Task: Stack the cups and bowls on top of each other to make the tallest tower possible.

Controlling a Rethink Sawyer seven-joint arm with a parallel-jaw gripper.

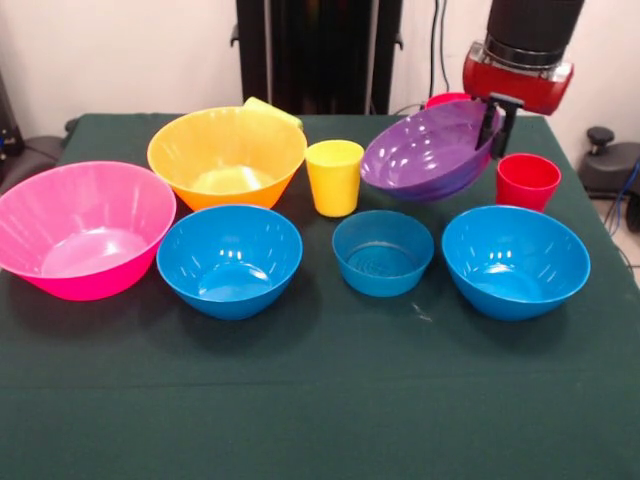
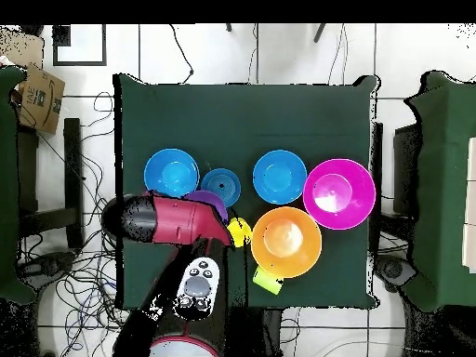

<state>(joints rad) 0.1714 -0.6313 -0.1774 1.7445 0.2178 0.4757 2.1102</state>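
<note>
My gripper (image 1: 497, 122) is shut on the right rim of the purple bowl (image 1: 425, 152), which hangs tilted just above the table at the back right. The red cup (image 1: 527, 181) stands right of it, and a small red bowl (image 1: 446, 99) peeks out behind it. Left of the purple bowl is the yellow cup (image 1: 334, 177). A lime green cup (image 1: 272, 110) lies behind the orange bowl (image 1: 228, 155). The pink bowl (image 1: 85, 230) sits at the far left. Along the front stand a blue bowl (image 1: 230, 260), a small translucent blue bowl (image 1: 383, 252) and another blue bowl (image 1: 515, 260). Overhead, the arm covers most of the purple bowl (image 2: 210, 199).
All the bowls and cups but the purple bowl stand apart on the dark green table (image 1: 320, 400), with none stacked. A controller (image 2: 199, 288) rests on the robot's base in the overhead view. Chairs and cables surround the table.
</note>
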